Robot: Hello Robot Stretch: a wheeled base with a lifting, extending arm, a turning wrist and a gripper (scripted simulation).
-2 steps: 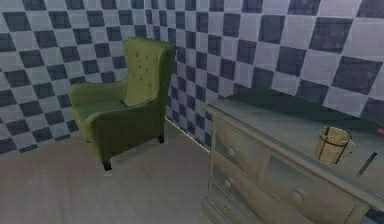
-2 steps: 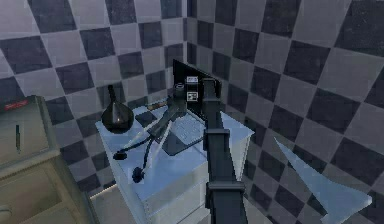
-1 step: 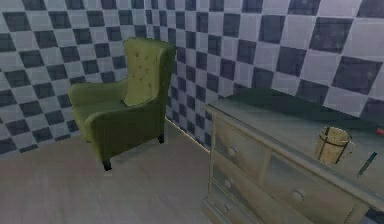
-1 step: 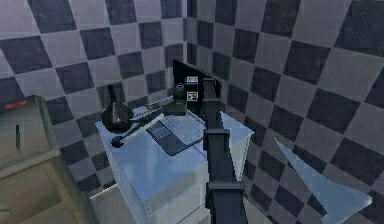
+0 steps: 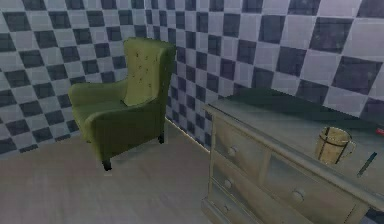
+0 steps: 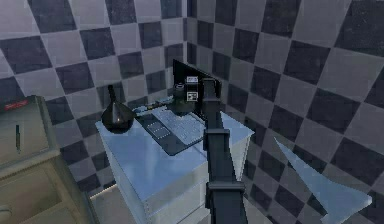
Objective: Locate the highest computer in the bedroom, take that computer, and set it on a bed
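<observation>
Computer [image 6: 160, 130], lid up, sits toward the far edge of the pale tabletop [image 6: 150, 168] in the arm side view. A dark round vase [image 6: 117, 112] is just beside it, toward that view's left. My arm [image 6: 218, 150] reaches across to the screen. The pincer [image 6: 178, 97] is against the computer; I can't tell its grip or whether it holds anything. Forward view: green armchair [image 5: 125, 95], and a dresser [image 5: 265, 150] with a cup [image 5: 334, 143] near its right end.

This is a furnished room in a home, its walls [image 5: 250, 50] papered in blue-and-white check. A green wingback armchair [image 5: 125, 95] stands in the corner near a pale wooden dresser [image 5: 262, 160]. A laptop [image 6: 160, 128] and a dark vase [image 6: 117, 112] sit on a small table [image 6: 150, 168].
</observation>
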